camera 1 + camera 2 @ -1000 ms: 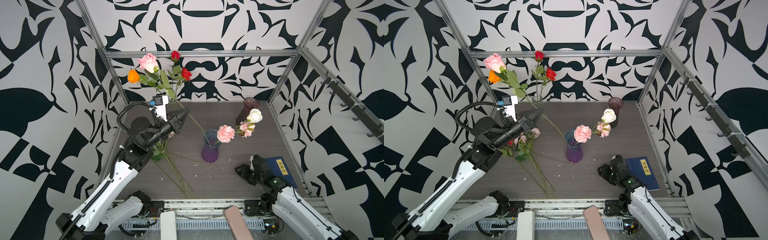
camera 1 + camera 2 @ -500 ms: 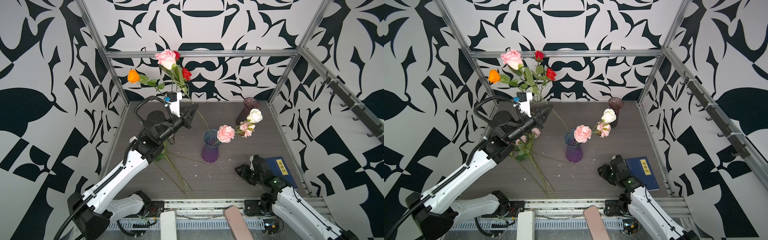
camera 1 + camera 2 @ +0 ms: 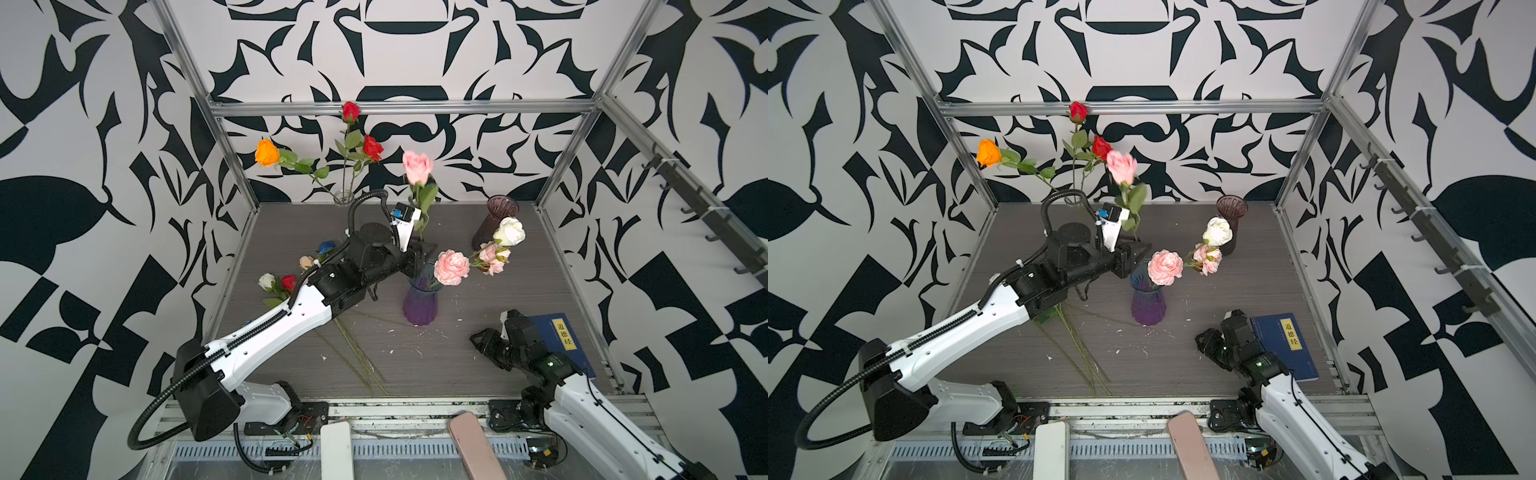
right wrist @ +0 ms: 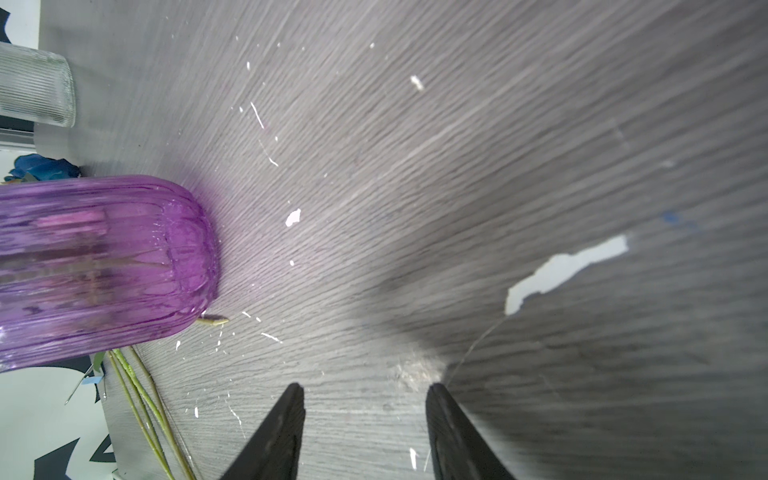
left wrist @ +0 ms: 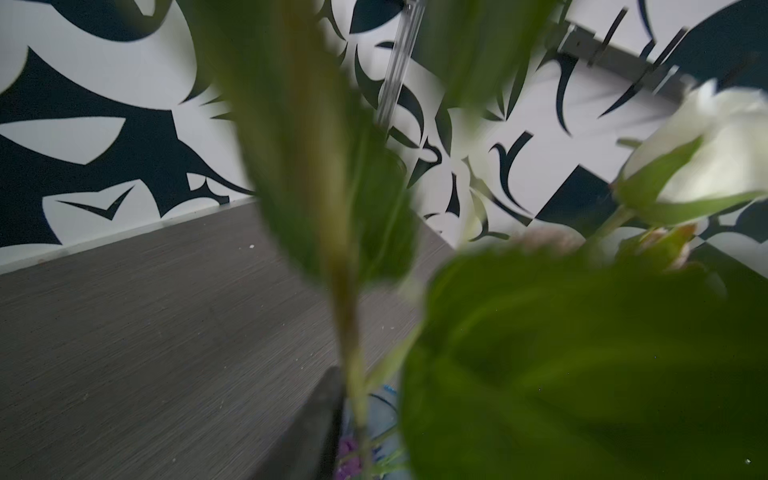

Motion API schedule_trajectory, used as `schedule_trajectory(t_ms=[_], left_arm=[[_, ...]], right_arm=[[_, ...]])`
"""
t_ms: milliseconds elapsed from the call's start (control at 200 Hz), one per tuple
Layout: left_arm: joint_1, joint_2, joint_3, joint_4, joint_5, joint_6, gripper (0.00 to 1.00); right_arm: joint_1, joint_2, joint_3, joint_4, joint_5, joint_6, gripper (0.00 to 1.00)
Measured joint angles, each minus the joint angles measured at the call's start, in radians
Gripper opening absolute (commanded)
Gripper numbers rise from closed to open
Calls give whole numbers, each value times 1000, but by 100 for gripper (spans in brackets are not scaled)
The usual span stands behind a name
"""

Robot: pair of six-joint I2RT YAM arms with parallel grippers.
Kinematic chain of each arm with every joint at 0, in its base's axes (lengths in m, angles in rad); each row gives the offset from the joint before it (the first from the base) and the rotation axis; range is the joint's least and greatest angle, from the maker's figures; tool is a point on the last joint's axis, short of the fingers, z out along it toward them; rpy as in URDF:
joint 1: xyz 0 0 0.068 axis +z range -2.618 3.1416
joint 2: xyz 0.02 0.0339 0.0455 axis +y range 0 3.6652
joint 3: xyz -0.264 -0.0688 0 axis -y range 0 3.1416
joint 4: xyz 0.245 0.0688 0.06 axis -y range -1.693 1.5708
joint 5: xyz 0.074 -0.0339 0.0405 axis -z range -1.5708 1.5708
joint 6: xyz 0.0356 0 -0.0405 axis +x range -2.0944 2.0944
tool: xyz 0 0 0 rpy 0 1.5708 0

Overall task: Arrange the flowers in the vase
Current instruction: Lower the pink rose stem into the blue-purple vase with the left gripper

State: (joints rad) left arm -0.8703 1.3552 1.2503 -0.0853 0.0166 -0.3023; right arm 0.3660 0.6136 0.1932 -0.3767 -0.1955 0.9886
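Tabletop: grey wood-grain table (image 3: 440, 365); clock face laid on it in both top views, 12 at the far wall.
Left gripper (image 3: 422, 255): hangs over the mouth of the vase at centre. The left wrist view shows one dark finger (image 5: 316, 419) just beside a green stem (image 5: 349, 332). A leaf hides the other finger, so I cannot tell whether the stem is gripped.
Right gripper (image 4: 363, 388): at 4 o'clock, low over the table, jaws apart with nothing between them.
Book: blue hardcover book (image 3: 557, 336) at 4 o'clock, just beside the right arm.
Vase: purple ribbed glass vase (image 3: 419, 305), upright at centre.
Other vases: clear ribbed glass vase (image 3: 343, 196) at 11 o'clock, holding orange and red roses; smoky dark glass vase (image 3: 494, 224) at 1 o'clock.
Loose flowers (image 3: 288, 281): lying at 9 o'clock, stems running towards 6.
Pink rose (image 3: 417, 166): upright, stem running down to the purple vase's mouth.
In the purple vase: ruffled pink bloom (image 3: 451, 267) and white rose (image 3: 509, 231), both leaning towards 2 o'clock.
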Motion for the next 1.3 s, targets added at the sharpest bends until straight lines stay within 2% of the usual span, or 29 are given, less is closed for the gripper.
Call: schedule_trajectory(t_ms=[60,250,465,635,695,900,975,1020,1130,1300], left_arm=[[0,2,0,-29,10,-1,82],[0,-11,1,-72,14,25,84],[0,-35,6,-106,13,59,84],[0,-11,80,-149,14,74,81],[0,3,118,-167,9,79,73],[33,19,160,-235,-44,36,19],[68,10,133,-235,-51,-2,4],[90,-2,108,-238,-54,-20,1],[143,-27,52,-245,-58,-66,0],[203,-5,43,-248,-38,-121,4]], right_arm=[[0,0,0,0,0,0,51],[0,-18,0,-1,0,0,51],[0,-19,0,-2,0,0,51],[0,-20,0,-6,0,0,51],[0,-27,0,-11,0,0,51],[-3,-52,-2,-23,0,0,51],[-4,-52,-2,-23,0,0,51],[-5,-51,-2,-23,0,0,51],[-5,-49,-5,-23,0,0,51],[-7,-41,-6,-21,-2,0,51]])
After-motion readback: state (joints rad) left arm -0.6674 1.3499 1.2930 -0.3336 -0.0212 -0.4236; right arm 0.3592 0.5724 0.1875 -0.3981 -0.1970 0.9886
